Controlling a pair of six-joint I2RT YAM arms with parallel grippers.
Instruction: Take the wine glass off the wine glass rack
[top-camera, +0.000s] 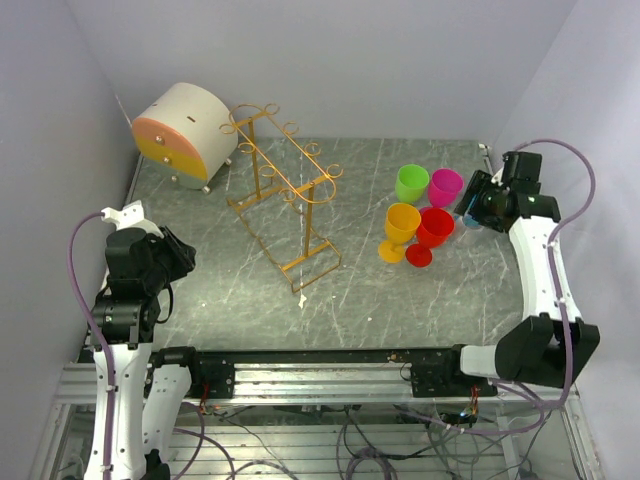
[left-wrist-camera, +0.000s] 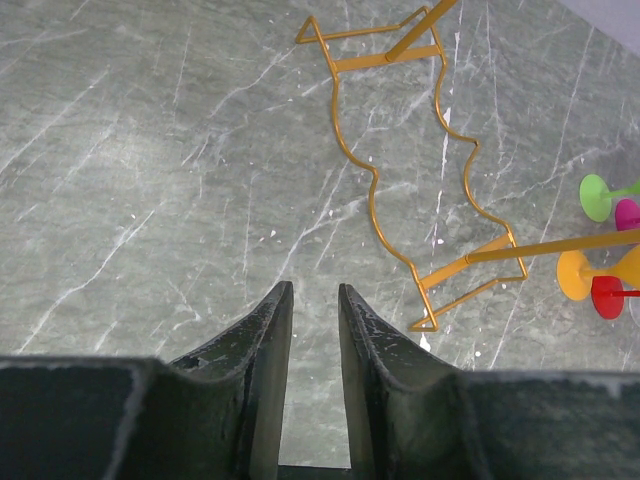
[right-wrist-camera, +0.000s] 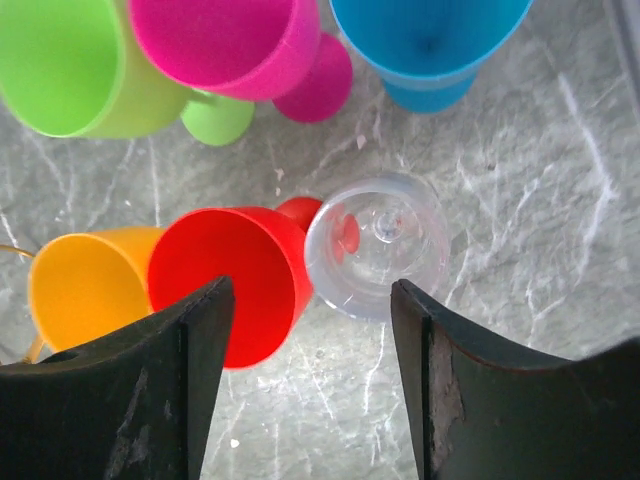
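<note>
The right tool (right-wrist-camera: 310, 285) hung near the right edge of the desk (top-camera: 400, 300), pointing down at a slant, its two dark fingers spread wide and gripping nothing. Just ahead of them, in the gap, the clear wine glass (right-wrist-camera: 377, 245) stood upright on the desk, seen from above as a round transparent rim. The right-hand finger looked very near that rim; whether it touched could not be told. A red cup (right-wrist-camera: 235, 280) stood right against the glass, with yellow, green, pink and blue cups crowded around.

The gold wire wine glass rack (top-camera: 285, 165) stood well apart, toward the far edge and left of the middle, with no glass visible on it. The left tool (left-wrist-camera: 314, 288) hovered near the left edge, fingers narrowly parted and empty.

The glass seemed already off the rack, so the risk lay in backing away. A sideways drift of the fingers could clip the rim and tip the tall, narrow-stemmed glass. Packed so closely, the cups could topple with it.
</note>
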